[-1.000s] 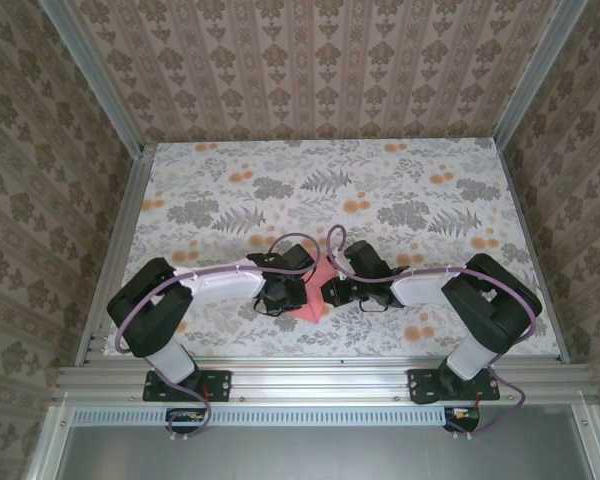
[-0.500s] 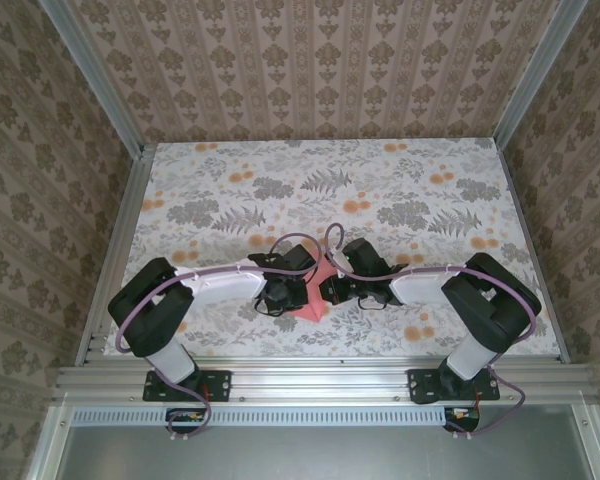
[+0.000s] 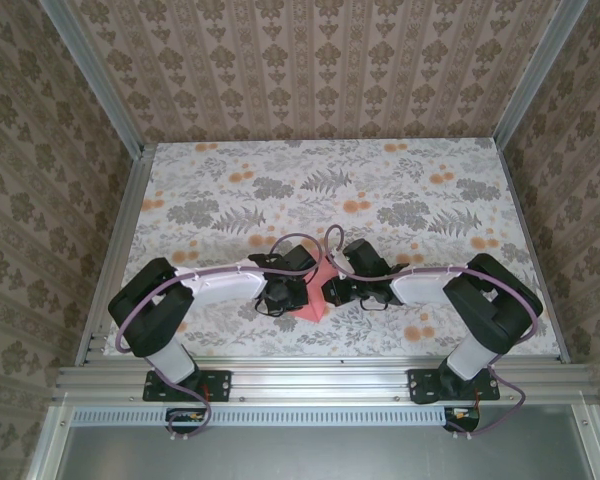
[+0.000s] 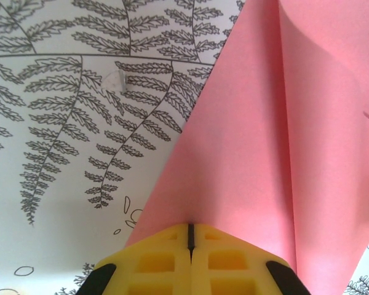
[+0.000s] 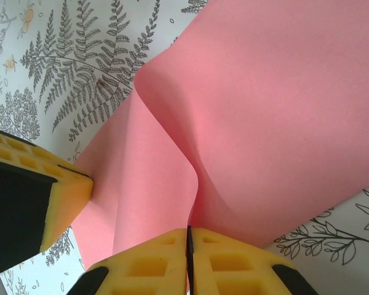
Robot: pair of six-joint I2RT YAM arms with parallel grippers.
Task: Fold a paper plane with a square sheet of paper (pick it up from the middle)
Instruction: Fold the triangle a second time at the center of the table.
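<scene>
The square sheet of paper (image 3: 316, 292), salmon pink, is bent up off the flowered table between my two grippers near the front middle. My left gripper (image 3: 288, 292) is shut on top of the sheet's left edge; in the left wrist view its yellow fingertips (image 4: 189, 226) press down on the paper (image 4: 264, 153), which curves upward. Opposite it, my right gripper (image 3: 332, 291) grips the other side. In the right wrist view, that gripper (image 5: 188, 230) pinches a raised fold of the paper (image 5: 283, 110), with a yellow finger (image 5: 46, 187) of the left gripper at the left.
The table (image 3: 380, 200) carries a fern and flower print. Aluminium rails run along its front (image 3: 320, 378) and sides, and patterned walls (image 3: 320, 70) close it in. Both arms' cables loop above the grippers.
The right gripper has hardly moved, and the paper between it and the left one looks about the same. The left arm has stayed put.
</scene>
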